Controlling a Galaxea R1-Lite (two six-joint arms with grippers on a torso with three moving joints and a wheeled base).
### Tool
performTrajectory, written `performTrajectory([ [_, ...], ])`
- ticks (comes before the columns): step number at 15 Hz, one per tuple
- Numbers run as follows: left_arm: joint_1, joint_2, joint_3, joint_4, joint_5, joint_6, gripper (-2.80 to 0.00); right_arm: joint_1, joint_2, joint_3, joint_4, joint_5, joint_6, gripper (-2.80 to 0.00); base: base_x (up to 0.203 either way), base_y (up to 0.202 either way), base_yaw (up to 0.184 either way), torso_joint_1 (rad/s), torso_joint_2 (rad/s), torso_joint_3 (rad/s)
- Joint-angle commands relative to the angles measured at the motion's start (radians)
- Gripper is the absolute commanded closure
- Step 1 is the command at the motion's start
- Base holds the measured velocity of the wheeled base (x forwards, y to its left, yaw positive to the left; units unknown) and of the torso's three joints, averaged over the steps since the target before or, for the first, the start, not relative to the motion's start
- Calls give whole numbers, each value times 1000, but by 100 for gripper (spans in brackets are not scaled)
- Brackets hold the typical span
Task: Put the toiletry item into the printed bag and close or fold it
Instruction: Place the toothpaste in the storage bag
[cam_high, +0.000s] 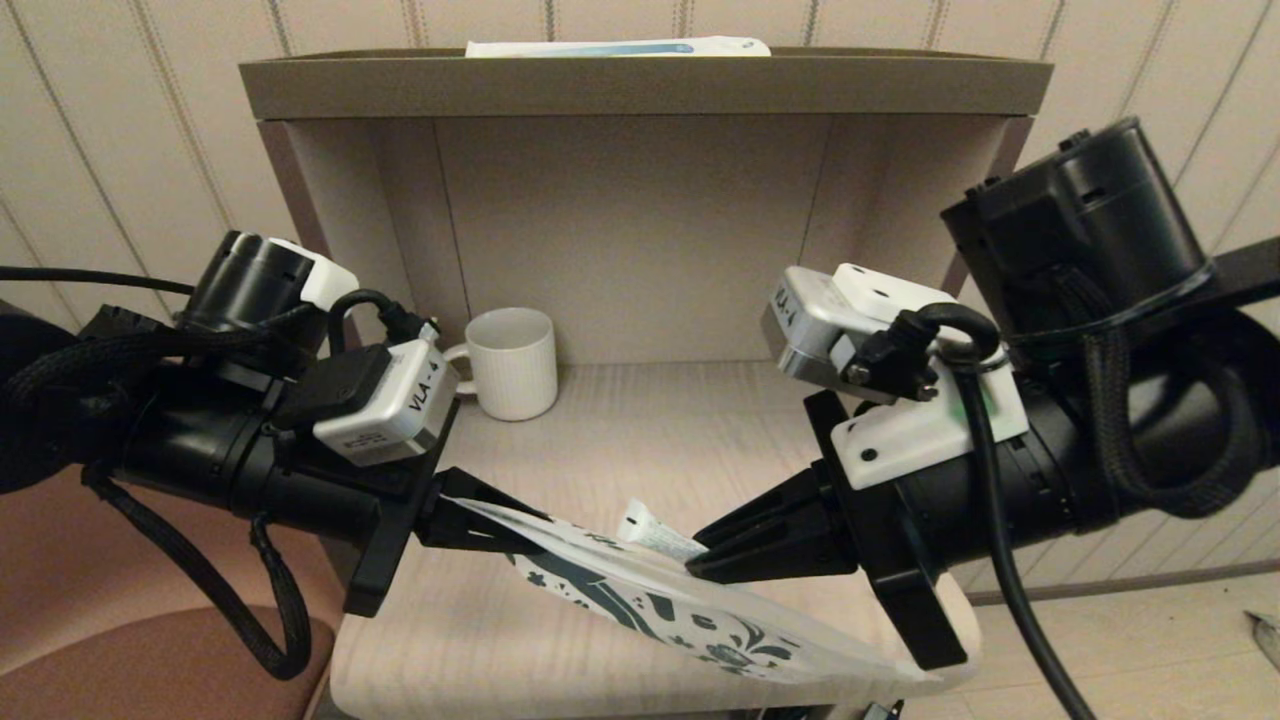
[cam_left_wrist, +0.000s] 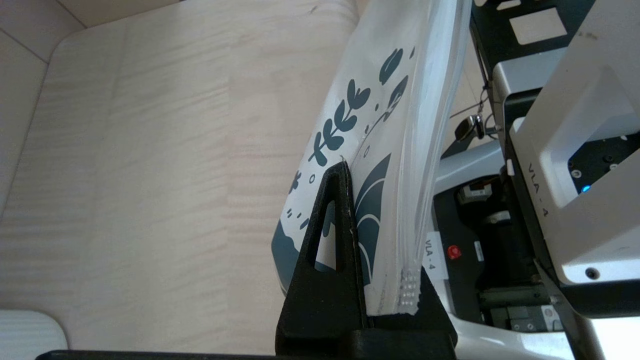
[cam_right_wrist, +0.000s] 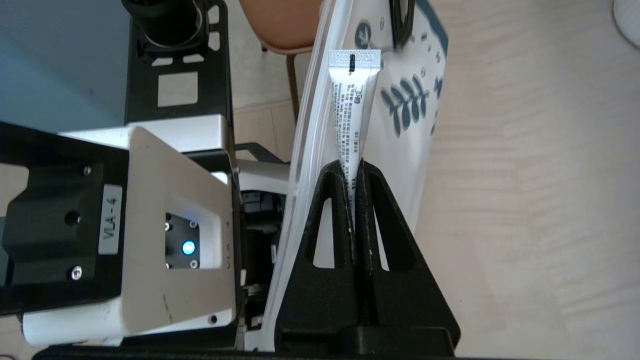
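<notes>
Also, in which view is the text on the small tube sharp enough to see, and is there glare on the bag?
Right wrist view: print lines on the toiletry tube look sharp. Head view: the tube is too small to show text. Left wrist view: the printed bag looks evenly lit, without strong glare.
</notes>
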Motion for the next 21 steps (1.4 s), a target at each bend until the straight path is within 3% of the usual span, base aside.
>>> performTrajectory([
  [1,7,7,2,3,-6,5,0,-3,-18,4,3,2,-4,0,0,0,0,0,0,0],
  [6,7,16,1,2,-10,5,0,-9,-67,-42,13,2,-2,0,0,0,0,0,0,0],
  [18,7,65,-34,2,-12,5,0,2,-76,30,0,3,-1,0,0,0,0,0,0,0],
  [21,7,85,-47,2,-13,5,0,-3,-55,84,-84,6,-3,0,0,0,0,0,0,0],
])
